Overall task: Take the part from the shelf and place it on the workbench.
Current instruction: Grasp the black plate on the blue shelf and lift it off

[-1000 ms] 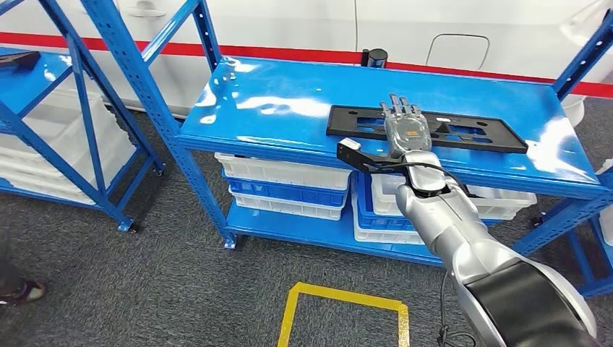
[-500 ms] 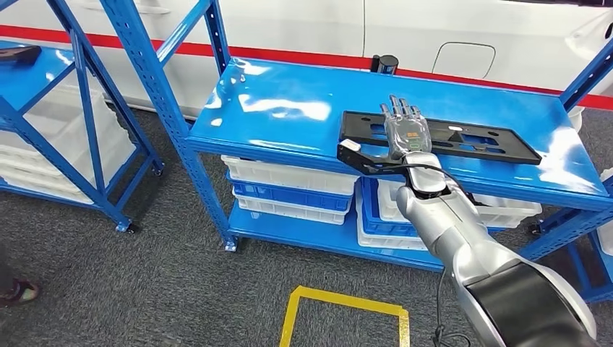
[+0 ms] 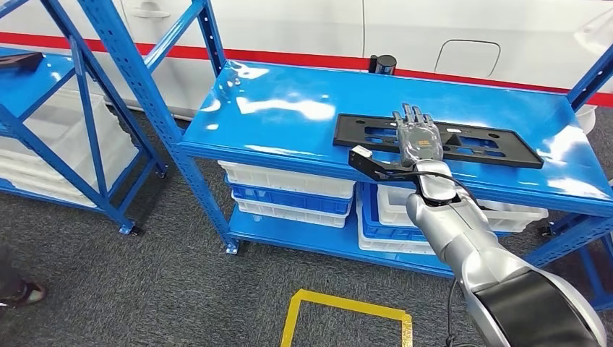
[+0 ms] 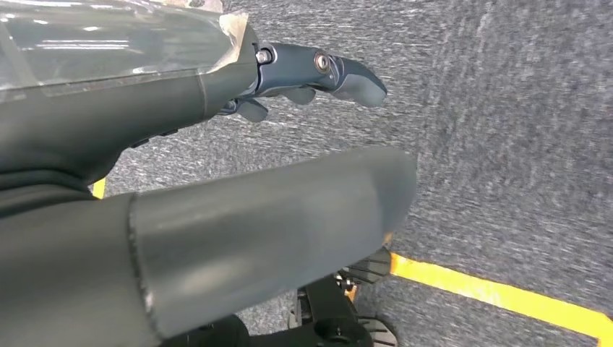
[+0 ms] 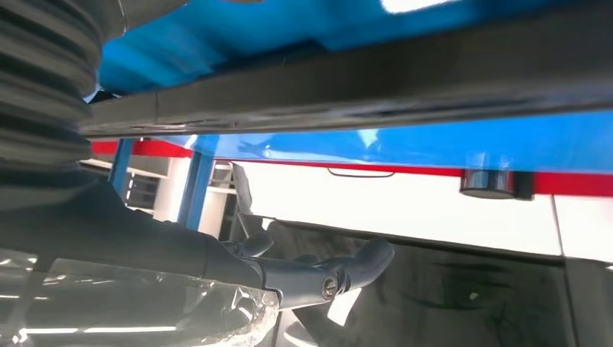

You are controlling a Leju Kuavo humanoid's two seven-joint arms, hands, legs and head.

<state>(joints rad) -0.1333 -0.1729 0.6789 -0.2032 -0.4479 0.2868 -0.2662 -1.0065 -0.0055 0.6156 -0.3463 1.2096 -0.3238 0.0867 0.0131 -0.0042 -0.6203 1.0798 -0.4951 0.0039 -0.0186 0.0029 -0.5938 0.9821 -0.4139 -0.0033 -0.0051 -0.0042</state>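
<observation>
The part is a long flat black plate with cut-outs, lying on the blue shelf top toward its right front. My right hand lies flat over the plate left of its middle, fingers stretched out straight toward the far edge and gripping nothing. In the right wrist view the plate runs as a dark band close by the hand's fingers. My left hand hangs over the grey floor, its fingers held out with nothing in them.
White and blue bins fill the shelf's lower levels. A small black cylinder stands at the shelf's back edge. A second blue rack stands left. Yellow floor tape marks the grey carpet. A person's shoe shows at far left.
The whole picture has shifted a little, so the camera has moved. My right hand stays flat over the same stretch of the black plate.
</observation>
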